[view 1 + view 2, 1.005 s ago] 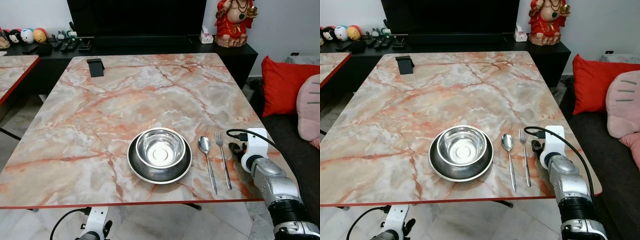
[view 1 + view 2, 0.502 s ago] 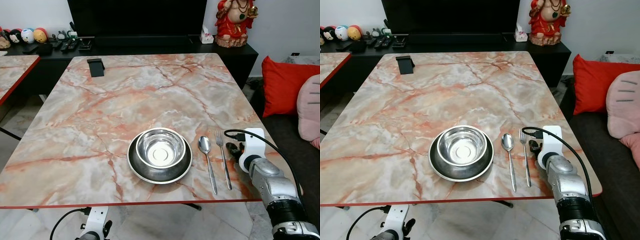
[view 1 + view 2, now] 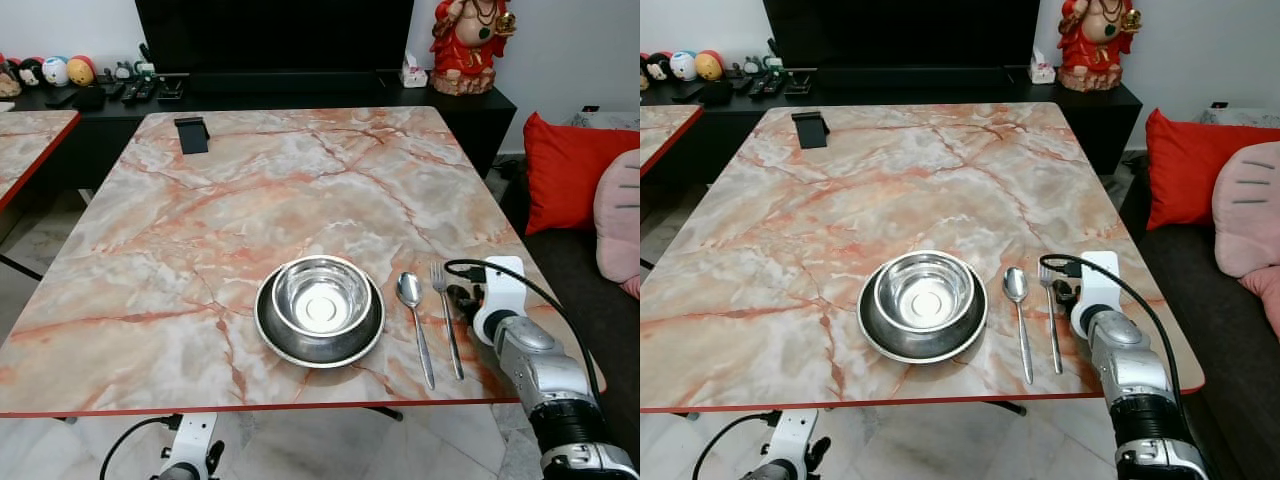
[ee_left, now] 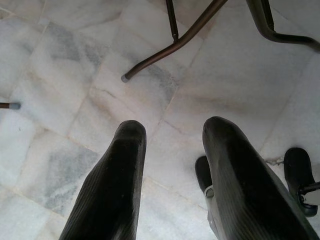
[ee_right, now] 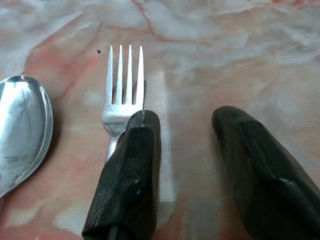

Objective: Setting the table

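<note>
Both head eyes are looking down over the table point(image 3: 300, 180); the right wrist camera is hovering close above its fork point(image 5: 121, 95); the left wrist camera is facing the floor point(image 4: 65, 100).

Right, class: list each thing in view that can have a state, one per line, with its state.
Steel bowl: upright, empty, sitting in the dark plate.
Dark plate: flat on the marble table.
Spoon: lying flat, right of the plate.
Fork: lying flat, right of the spoon.
Right gripper: open, beside the fork.
Left gripper: open, hanging over the floor.
</note>
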Robot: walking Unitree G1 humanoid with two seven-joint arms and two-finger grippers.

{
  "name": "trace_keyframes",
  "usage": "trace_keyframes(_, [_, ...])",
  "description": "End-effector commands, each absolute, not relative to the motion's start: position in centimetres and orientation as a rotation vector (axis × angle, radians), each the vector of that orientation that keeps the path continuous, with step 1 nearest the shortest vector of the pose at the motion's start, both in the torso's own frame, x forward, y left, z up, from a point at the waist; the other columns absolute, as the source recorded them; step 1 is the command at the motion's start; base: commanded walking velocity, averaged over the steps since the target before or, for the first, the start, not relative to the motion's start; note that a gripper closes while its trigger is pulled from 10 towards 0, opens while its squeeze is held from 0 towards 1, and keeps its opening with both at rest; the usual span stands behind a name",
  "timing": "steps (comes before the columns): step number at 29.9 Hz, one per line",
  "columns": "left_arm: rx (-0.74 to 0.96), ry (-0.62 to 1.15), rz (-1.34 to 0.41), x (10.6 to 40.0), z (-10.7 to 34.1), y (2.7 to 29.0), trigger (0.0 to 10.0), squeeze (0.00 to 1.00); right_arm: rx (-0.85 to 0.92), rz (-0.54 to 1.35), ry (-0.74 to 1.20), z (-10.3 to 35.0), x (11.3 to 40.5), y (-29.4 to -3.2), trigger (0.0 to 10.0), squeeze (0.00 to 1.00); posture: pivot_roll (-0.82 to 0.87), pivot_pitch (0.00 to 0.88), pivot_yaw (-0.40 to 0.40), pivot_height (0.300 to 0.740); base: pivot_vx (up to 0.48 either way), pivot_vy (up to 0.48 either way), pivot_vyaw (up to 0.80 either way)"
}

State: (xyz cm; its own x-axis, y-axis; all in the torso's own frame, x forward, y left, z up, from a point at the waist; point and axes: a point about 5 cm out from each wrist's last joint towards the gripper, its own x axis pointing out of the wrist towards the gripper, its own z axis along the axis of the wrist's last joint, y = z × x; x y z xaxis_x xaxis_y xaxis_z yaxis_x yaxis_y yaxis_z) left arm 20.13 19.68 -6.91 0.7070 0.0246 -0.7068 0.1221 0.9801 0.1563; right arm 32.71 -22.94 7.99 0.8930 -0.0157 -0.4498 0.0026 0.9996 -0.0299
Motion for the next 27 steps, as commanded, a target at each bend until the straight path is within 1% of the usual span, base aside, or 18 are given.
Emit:
trace_keyframes(1, [0.203,0.799,-0.051,19.93,-7.0,19.97,10.0,0.0,-0.029,0.002,0.448,8.42,33.0,-22.58,10.0,0.0,-0.04,0.0,-0.008,0.74,0.0,0.0,0.0])
trace_keyframes(19, [0.204,0.796,-0.053,20.02,-6.96,19.91,10.0,0.0,-0.029,0.01,0.451,8.27,32.92,-22.29,10.0,0.0,-0.04,0.0,-0.008,0.74,0.0,0.0,0.0])
trace_keyframes(27, [0.206,0.796,-0.052,20.02,-6.96,19.91,10.0,0.0,-0.058,-0.031,0.441,8.25,32.88,-22.85,10.0,0.0,-0.04,0.0,-0.007,0.74,0.0,0.0,0.0])
